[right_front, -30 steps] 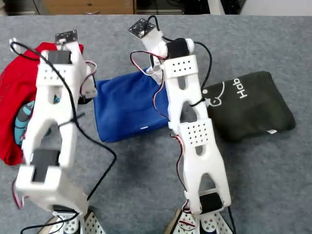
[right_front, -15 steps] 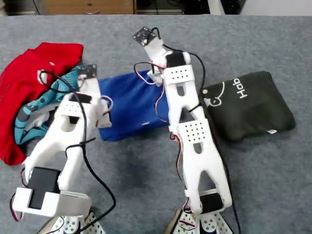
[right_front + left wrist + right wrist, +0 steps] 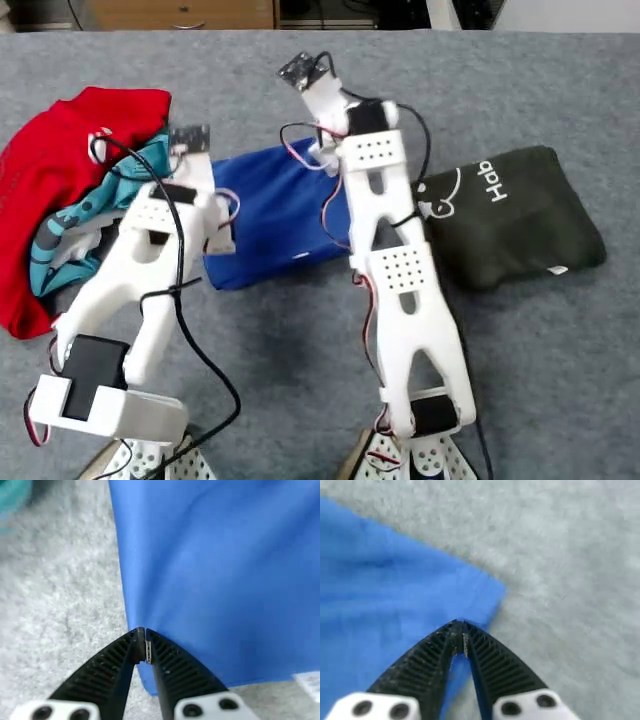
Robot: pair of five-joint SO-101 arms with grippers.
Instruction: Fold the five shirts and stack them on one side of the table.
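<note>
- Under the left gripper (image 3: 142, 642) tips, clamped together: the blue shirt (image 3: 225, 580) edge.
- Under the right gripper (image 3: 460, 632), its tips shut and empty: that shirt's corner.
- Beyond the left gripper: teal shirt (image 3: 58, 242) touching red shirt (image 3: 50, 160); black shirt (image 3: 505, 230) off to the right gripper's side.

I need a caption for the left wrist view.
Left gripper is shut and empty over the blue shirt at its edge, above the grey table.

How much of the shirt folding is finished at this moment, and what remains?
Done: the dark shirt lies folded on the right. In hand: nothing; the left claw and right claw are each shut over an edge of the folded blue shirt. Left: the red shirt and teal shirt lie crumpled together, and nothing is stacked yet.
</note>
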